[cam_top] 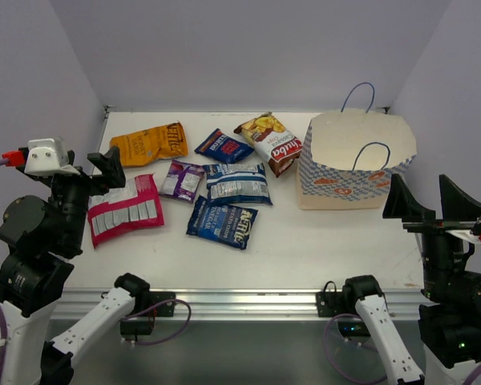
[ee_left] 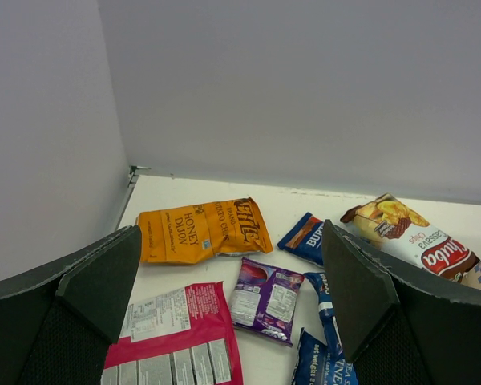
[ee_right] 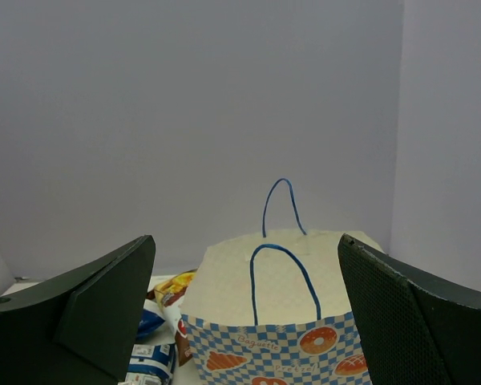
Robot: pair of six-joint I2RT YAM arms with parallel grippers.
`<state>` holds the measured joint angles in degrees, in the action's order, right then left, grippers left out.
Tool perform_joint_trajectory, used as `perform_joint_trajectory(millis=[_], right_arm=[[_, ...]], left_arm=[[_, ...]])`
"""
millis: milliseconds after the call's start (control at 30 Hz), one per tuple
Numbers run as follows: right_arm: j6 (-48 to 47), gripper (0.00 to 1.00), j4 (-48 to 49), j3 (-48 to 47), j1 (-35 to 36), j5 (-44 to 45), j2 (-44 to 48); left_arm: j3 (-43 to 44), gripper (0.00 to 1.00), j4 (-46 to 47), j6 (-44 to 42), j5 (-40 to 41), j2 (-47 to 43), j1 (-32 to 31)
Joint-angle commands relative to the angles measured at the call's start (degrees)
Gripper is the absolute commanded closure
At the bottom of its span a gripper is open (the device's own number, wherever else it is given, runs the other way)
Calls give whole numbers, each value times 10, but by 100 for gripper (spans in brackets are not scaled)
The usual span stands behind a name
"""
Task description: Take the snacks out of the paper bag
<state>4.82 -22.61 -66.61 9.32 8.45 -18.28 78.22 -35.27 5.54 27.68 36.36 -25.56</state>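
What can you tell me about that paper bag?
The paper bag stands upright and open on the table, tan paper above a blue-white checkered band with orange pastry prints. Two thin blue loop handles stick up. No snacks show inside. A brown-and-white chip packet lies close beside it, perhaps touching; nothing holds it.

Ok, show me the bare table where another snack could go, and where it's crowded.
Widest bare patch: the table along its near edge, in front of the nearest dark blue packet and the paper bag. A thin strip runs behind the orange packet. Crowded: the cluster around the purple packet, up to the chip bag.
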Motion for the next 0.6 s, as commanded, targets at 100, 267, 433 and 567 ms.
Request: perform_joint_trajectory(millis=[100,267,433,567], right_arm=[[77,1,-47,14,3,-49,-61],[99,1,-65,17,2,-62,-72],[101,1,-54,25,3,-44,-59],[96,1,-42,33,3,-37,-51]], left_arm=[[-32,0,55,56,-39,225,2],[-32,0,86,81,-75,275,2],[-63,0,114,81,-73,239,2],[-75,0,119,78,-62,218,2]])
